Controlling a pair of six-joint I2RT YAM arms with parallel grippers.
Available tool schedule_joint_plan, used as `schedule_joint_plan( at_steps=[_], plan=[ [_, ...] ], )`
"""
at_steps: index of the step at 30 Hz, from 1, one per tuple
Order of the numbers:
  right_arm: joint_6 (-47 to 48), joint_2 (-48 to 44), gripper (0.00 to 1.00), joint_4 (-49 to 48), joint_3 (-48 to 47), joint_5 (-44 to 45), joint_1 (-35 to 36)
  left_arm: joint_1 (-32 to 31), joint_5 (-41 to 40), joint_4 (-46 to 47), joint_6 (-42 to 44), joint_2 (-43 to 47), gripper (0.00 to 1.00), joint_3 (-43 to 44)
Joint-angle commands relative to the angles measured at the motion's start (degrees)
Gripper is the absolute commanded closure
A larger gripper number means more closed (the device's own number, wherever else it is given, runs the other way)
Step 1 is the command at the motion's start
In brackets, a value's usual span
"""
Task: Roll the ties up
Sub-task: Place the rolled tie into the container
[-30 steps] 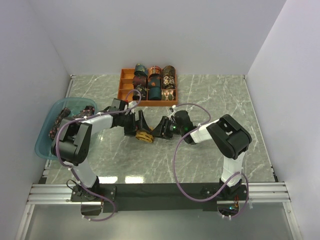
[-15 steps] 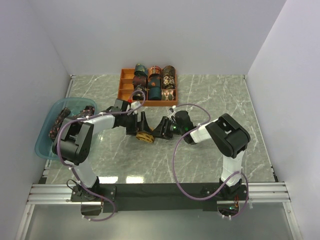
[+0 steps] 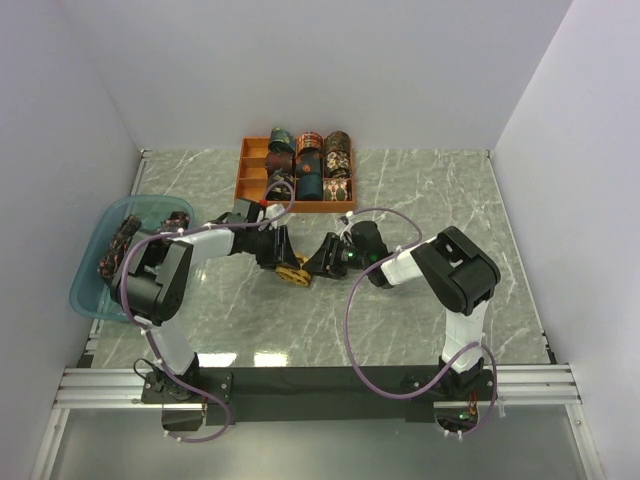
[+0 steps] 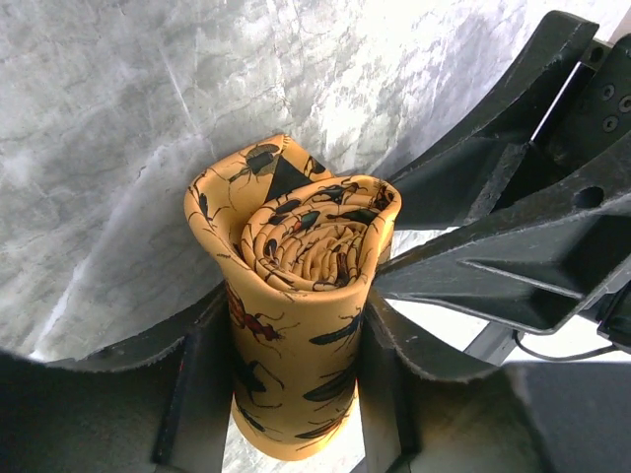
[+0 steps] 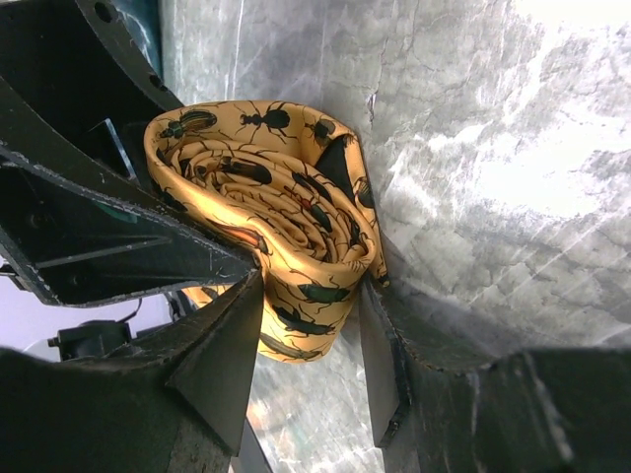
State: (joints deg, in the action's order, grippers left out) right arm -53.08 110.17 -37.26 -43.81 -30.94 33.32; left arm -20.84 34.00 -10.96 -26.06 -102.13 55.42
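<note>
One rolled mustard-gold beetle-print tie [image 3: 293,273] sits at centre frame, over the marble surface [image 3: 420,330], pinched by the left end effector [image 4: 296,384] and right end effector [image 5: 308,345]. Risk: opposing squeezes, or either letting go, could spring the coil loose.

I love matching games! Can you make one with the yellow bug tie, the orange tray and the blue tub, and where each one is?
Things:
1. yellow bug tie
2. orange tray
3. blue tub

Places:
A. far side of the table, rolled ties inside
B. left edge of the table
C. rolled up, pinched by the left gripper and the right gripper

Pairs: 1-C, 2-A, 3-B
</note>
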Motion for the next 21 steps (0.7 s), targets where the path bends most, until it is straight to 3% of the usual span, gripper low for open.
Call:
schedule_joint_plan(
  at_steps=[1, 5, 8, 9, 12, 16, 21],
  plan=[
    [0.78, 0.14, 0.49, -1.77, 0.74, 0.70, -0.27, -1.48, -1.74, -1.43, 0.93, -1.67, 0.72, 0.22],
    [3.24, -5.12, 0.42, 3.56, 0.92, 2.01, -0.54, -1.48, -3.06, -2.39, 1.45, -1.06, 0.99, 0.66],
    [9.47, -12.50, 0.31, 12.61, 1.54, 4.03, -1.33, -1.40, -3.59, -2.49, 1.54, -0.09, 0.99, 1.36],
    [11.40, -14.79, 0.20, 15.95, 1.36, 7.26, -1.59, -1.31, -3.76, -2.14, 1.63, 0.43, 0.99, 1.53],
    [18.79, -23.49, 0.06, 29.05, 1.27, 12.45, -2.55, -0.78, -4.64, -2.48, 1.98, 2.02, 0.99, 3.02],
    [25.99, -36.04, 0.00, 45.38, 2.24, 18.10, -4.23, 1.06, -5.17, -4.15, 2.07, 3.51, 0.99, 6.36],
    [30.84, -47.49, 0.00, 56.84, 3.12, 22.41, -5.72, 4.23, -5.42, -7.66, 1.98, 4.83, 0.99, 13.56]
  ],
)
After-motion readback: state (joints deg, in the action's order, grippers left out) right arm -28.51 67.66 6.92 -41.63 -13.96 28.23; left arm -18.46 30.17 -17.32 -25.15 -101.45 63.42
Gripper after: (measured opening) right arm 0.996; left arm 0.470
